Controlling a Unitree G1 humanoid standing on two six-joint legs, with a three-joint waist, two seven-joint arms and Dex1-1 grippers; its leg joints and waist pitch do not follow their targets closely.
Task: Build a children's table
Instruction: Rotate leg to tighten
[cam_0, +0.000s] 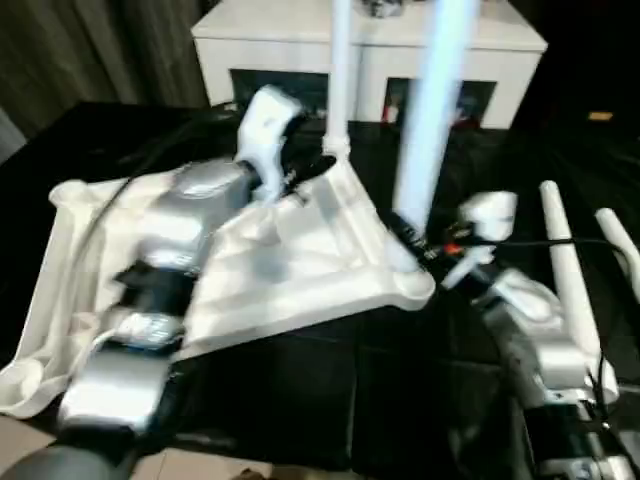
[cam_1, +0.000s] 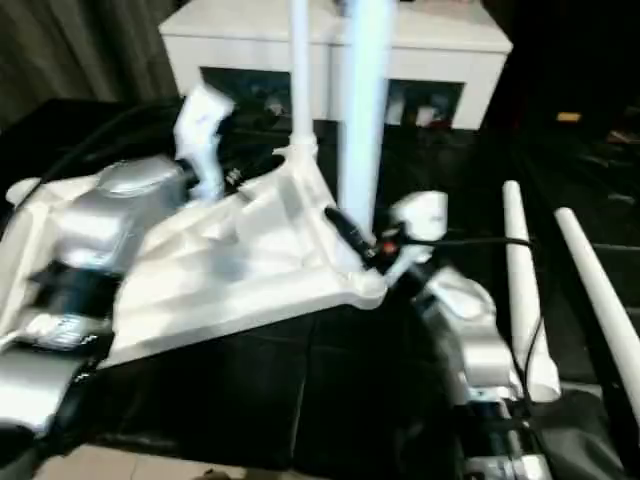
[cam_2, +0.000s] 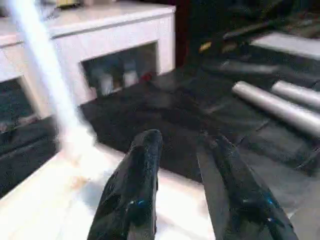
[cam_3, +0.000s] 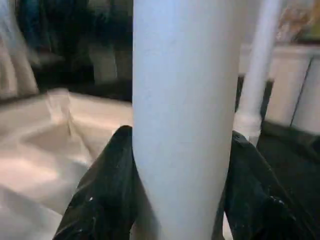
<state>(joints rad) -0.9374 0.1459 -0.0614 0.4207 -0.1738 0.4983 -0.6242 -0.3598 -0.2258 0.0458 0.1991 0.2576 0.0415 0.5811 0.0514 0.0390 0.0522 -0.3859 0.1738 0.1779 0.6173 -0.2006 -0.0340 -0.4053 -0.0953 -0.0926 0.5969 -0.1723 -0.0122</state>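
Right hand (cam_3: 182, 200) clamps a smooth white tube leg (cam_0: 432, 120); left hand (cam_2: 182, 165) gapes empty above the black counter (cam_0: 330, 390).

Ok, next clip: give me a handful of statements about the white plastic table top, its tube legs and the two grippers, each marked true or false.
1. The white plastic square table top lies underside up on the black-covered work table. True.
2. The right gripper is closed around an upright white tube leg at the top's near corner. True.
3. The left gripper holds a leg. False: its black fingers stand apart over the top with nothing between them.
4. All four legs stand in sockets. False: two upright, two white tapered legs lying on the black cover to the right.
5. A white cabinet with glass doors stands behind the work table. True.
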